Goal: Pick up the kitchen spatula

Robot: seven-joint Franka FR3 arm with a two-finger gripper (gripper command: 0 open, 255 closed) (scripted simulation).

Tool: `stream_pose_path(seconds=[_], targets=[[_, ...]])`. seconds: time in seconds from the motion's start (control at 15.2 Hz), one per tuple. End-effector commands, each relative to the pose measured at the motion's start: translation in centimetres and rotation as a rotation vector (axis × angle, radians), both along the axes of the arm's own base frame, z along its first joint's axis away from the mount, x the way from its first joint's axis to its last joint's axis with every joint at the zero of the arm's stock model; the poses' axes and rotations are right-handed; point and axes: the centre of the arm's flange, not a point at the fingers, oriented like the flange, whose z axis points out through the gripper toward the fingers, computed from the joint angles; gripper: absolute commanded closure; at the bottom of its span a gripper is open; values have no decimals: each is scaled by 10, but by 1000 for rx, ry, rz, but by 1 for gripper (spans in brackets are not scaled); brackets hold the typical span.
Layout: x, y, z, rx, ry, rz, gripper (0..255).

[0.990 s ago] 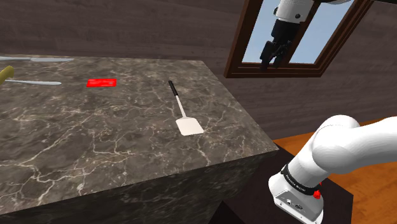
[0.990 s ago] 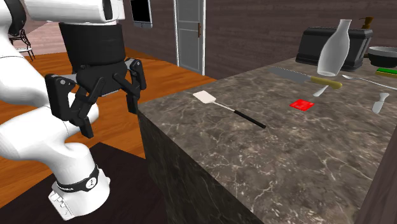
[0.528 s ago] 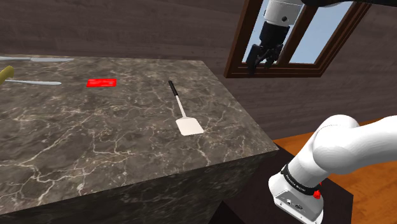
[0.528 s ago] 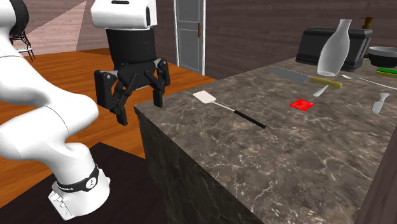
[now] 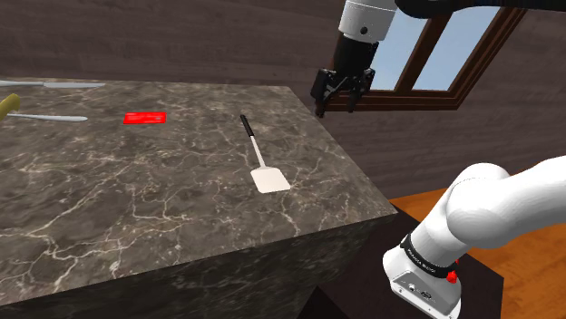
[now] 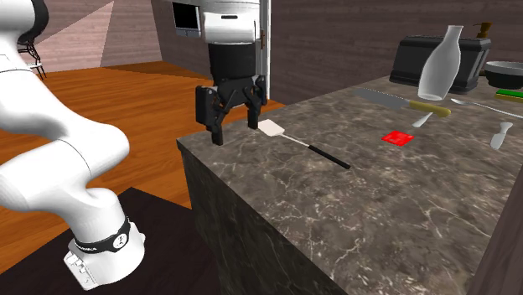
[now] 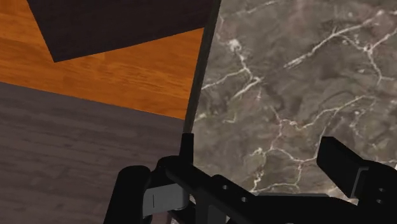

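The spatula (image 5: 258, 156) lies flat on the dark marble counter (image 5: 136, 208), its white blade toward the counter's near end and its thin black handle pointing away. In the second exterior view the spatula (image 6: 303, 145) lies just right of my gripper (image 6: 235, 130). My black gripper (image 5: 337, 101) hangs open in the air above the counter's end edge, a little short of the blade and touching nothing. In the wrist view the open gripper (image 7: 238, 184) straddles that edge, with marble (image 7: 305, 76) under one finger (image 7: 350, 168) and wooden floor beyond the other.
A red card (image 6: 397, 138) lies further along the counter. Past it are a knife (image 6: 402, 102), a clear bottle (image 6: 442, 63), a dark appliance (image 6: 411, 54) and other utensils. A window (image 5: 426, 54) is behind the arm. The stand (image 5: 426, 272) sits on the floor below.
The gripper has swung from beside the stand toward the counter, leftward in the shoulder view, and now hovers over the counter's end near the blade. It stayed open.
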Motion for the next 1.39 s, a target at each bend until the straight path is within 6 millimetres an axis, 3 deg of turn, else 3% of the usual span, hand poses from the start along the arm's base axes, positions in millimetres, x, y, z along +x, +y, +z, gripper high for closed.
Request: stream_pose_path(seconds=[0.0,0.79,1.32], targets=[[7,25,-6,1,-9,-30,0],[69,167,-27,0,-58,-191,0],[70,168,-67,0,-58,-192,0]])
